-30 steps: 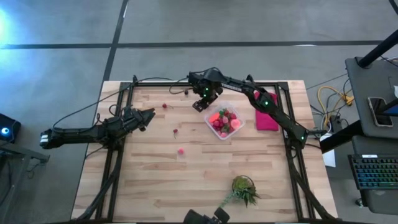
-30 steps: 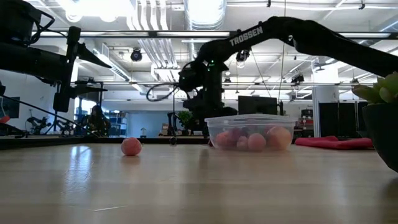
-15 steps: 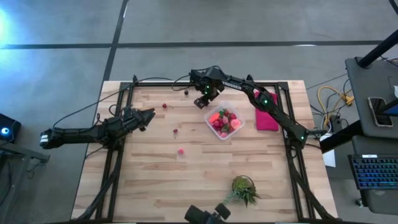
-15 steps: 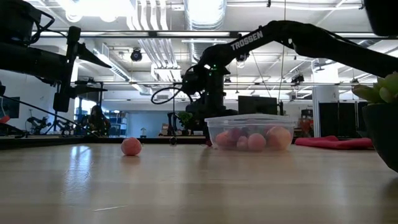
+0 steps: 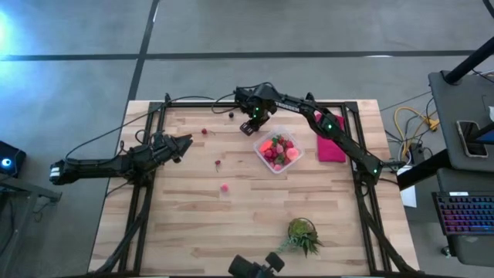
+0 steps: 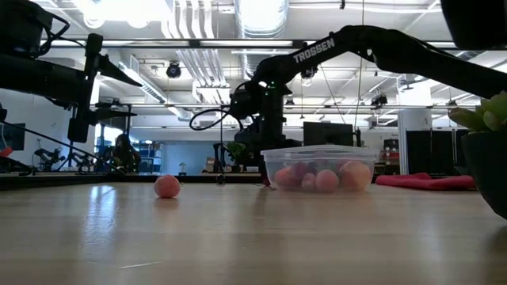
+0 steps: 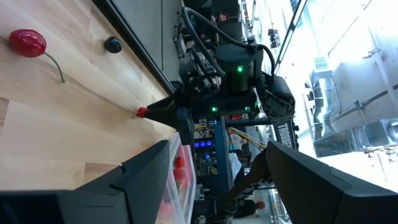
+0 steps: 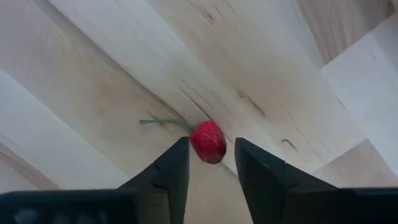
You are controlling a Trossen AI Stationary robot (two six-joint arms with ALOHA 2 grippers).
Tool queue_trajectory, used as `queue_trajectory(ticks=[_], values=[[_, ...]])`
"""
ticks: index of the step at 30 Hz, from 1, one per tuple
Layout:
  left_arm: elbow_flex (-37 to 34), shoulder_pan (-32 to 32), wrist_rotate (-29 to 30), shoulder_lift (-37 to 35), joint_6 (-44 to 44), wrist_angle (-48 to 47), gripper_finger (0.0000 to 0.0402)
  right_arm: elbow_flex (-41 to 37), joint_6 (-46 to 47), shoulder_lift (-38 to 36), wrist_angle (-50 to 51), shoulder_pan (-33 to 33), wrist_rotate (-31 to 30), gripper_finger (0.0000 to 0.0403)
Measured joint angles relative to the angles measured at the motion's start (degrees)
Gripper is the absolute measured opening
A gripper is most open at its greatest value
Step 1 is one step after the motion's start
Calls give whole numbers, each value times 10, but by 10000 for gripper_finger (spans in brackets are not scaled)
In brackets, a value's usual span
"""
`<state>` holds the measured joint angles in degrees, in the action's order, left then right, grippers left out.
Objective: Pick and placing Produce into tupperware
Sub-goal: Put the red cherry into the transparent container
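One tupperware (image 5: 279, 151) — four loose berries (image 5: 224, 188), one cherry (image 8: 208, 142) between right fingers (image 8: 173, 168)

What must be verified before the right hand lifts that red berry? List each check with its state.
1. Red berry sits between the right hand's fingers: ok.
2. Fingers clamped on the berry: cannot tell; they flank it closely.
3. Tupperware beside the right hand, top open: ok.
4. Left hand open, parked apart on the table's left side: ok.
5. Loose pink piece clear of the lift path: ok.
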<state>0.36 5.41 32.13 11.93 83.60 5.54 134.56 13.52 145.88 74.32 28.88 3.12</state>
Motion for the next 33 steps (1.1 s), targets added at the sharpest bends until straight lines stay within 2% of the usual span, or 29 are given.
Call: queue_trajectory(ticks=[5,22,33], values=[[0,0,0,0,0,0,255,0,2,0,0,0,3,100],[0,0,0,0,0,0,255,-17,25,0,-8,0,13,117],[0,0,0,0,0,0,255,-17,30,0,-14,0,18,51]])
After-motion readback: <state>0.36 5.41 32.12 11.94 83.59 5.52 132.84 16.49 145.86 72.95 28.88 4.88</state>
